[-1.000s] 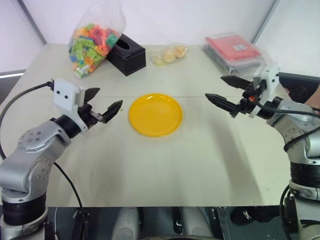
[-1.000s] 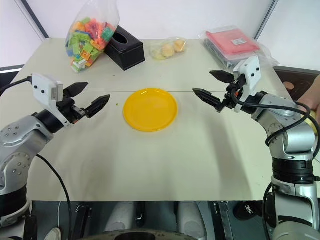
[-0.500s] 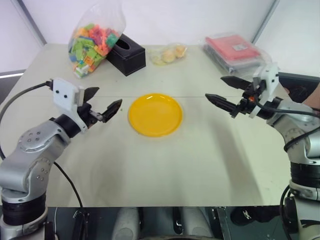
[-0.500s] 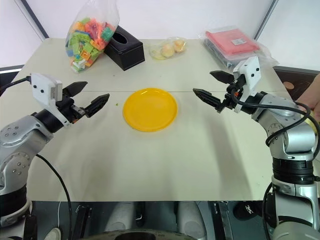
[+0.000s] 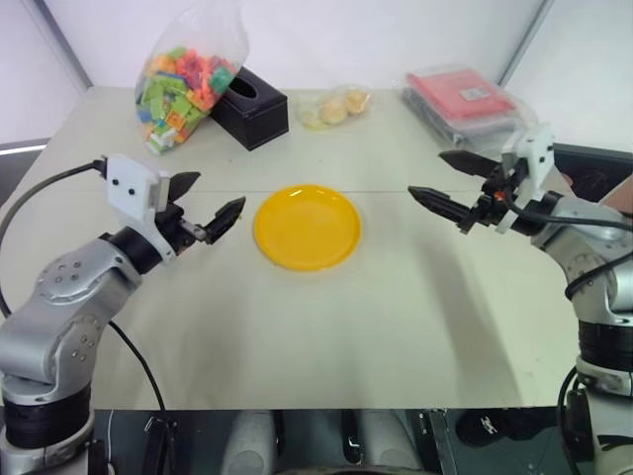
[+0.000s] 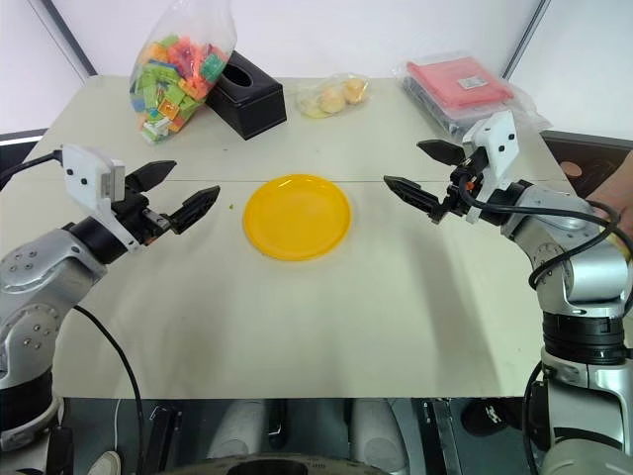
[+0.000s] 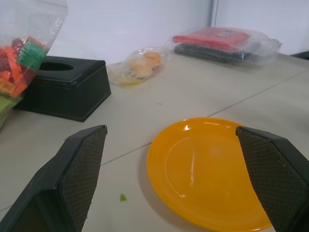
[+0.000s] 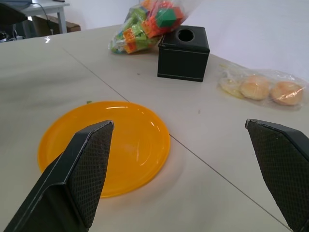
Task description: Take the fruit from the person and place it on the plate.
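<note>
Bright, even overhead light; soft shadows on the tabletop point(image 5: 326, 317) near the plate point(image 5: 308, 227), whose surface shows faint glare.

both arms raised, level — left gripper point(image 5: 205, 203) and right gripper point(image 5: 450, 181) wide open, seemingly empty
</note>
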`<state>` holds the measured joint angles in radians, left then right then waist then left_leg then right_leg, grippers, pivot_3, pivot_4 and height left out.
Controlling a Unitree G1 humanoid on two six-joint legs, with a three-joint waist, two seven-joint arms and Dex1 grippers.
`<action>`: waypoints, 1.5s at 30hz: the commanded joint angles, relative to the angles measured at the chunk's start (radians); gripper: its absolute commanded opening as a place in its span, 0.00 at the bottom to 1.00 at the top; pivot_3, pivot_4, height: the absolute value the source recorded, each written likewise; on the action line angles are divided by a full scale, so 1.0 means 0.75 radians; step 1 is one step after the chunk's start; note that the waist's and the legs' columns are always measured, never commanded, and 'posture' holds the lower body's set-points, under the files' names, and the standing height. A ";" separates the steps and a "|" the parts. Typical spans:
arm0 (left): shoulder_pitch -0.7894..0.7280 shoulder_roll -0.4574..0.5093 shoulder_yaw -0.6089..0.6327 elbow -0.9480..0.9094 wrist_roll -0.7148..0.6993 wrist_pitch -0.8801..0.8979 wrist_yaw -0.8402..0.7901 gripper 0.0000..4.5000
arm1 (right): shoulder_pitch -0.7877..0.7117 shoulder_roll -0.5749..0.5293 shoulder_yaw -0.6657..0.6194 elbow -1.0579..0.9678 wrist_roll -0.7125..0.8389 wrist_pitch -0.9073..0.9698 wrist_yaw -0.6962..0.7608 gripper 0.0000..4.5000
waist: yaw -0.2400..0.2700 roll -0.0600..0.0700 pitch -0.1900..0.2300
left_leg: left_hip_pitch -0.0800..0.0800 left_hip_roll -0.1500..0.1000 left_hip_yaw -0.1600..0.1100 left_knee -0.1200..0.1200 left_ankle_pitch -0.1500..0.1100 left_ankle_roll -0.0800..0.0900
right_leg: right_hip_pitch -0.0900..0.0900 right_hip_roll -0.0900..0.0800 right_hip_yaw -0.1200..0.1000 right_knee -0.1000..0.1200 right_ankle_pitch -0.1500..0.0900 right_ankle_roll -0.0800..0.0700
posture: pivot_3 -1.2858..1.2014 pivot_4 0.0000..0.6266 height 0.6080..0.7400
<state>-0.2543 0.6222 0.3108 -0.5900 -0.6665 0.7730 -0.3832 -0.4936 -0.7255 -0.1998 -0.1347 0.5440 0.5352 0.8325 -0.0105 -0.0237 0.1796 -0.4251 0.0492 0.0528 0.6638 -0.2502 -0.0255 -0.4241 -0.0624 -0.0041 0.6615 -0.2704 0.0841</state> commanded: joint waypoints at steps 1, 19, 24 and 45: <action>-0.008 0.004 0.020 -0.033 -0.011 -0.017 0.008 1.00 | 0.003 -0.020 -0.037 -0.054 0.021 0.002 0.002 1.00 | 0.000 0.000 0.000 | 0.000 0.000 0.000 0.000 0.000 0.000 | 0.000 0.000 0.000 0.000 0.000 0.000 | 0.52 0.24 0.93; -0.013 0.000 0.016 -0.034 -0.016 -0.021 0.003 1.00 | -0.017 0.015 -0.035 -0.092 0.060 0.043 -0.037 1.00 | 0.000 0.000 0.000 | 0.000 0.000 0.000 0.000 0.000 0.000 | 0.000 0.000 0.000 0.000 0.000 0.000 | 0.52 0.24 0.93; -0.030 -0.015 0.029 -0.023 -0.028 -0.020 0.022 1.00 | -0.028 0.041 -0.021 -0.118 0.075 0.064 -0.068 1.00 | 0.000 0.000 0.000 | 0.000 0.000 0.000 0.000 0.000 0.000 | 0.000 0.000 0.000 0.000 0.000 0.000 | 0.52 0.24 0.93; -0.758 -0.394 0.010 0.590 -0.219 -0.034 0.143 1.00 | -0.097 0.128 0.040 -0.099 0.052 -0.001 -0.088 1.00 | 0.021 -0.001 0.000 | 0.000 0.000 0.000 0.002 0.000 0.000 | 0.001 0.000 -0.001 0.001 0.000 0.000 | 0.52 0.24 0.93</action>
<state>-0.7901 0.3299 0.2958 -0.1511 -0.7915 0.7419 -0.2623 -0.5570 -0.6339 -0.1602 -0.1908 0.5830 0.5583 0.7706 0.0049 -0.0242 0.1794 -0.4254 0.0489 0.0524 0.6657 -0.2502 -0.0255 -0.4234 -0.0622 -0.0046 0.6621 -0.2702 0.0843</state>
